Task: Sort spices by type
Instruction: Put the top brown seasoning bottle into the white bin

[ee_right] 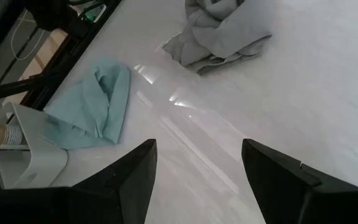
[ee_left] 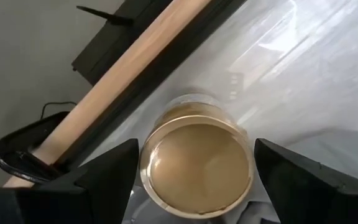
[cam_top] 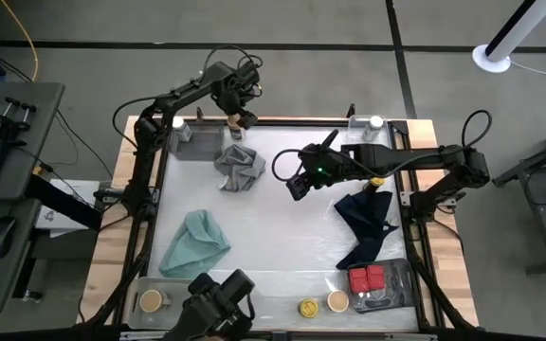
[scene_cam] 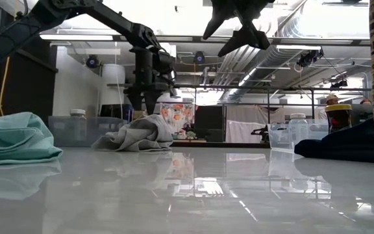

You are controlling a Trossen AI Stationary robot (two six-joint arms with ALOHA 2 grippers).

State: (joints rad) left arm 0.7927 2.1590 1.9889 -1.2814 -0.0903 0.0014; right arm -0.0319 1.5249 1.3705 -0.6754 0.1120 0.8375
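A round spice jar with a tan lid (ee_left: 196, 165) stands upright on the table near its far edge, next to the crumpled grey cloth (cam_top: 240, 166). My left gripper (ee_left: 196, 146) points straight down over it, open, one finger on each side of the lid. In the high view this gripper (cam_top: 238, 119) is at the far edge, left of centre. My right gripper (cam_top: 297, 182) hangs open above the table's middle, with only bare table between its fingers (ee_right: 199, 146).
A teal cloth (cam_top: 195, 242) lies near left and a navy cloth (cam_top: 368, 223) at right. Clear trays with white-lidded jars stand at the far left (cam_top: 190, 137) and far right (cam_top: 368, 128). Red tins (cam_top: 368, 279) sit in a near-right tray. A yellow-lidded jar (cam_top: 308, 308) and tan-lidded jars (cam_top: 337, 301) (cam_top: 152, 301) stand along the near edge.
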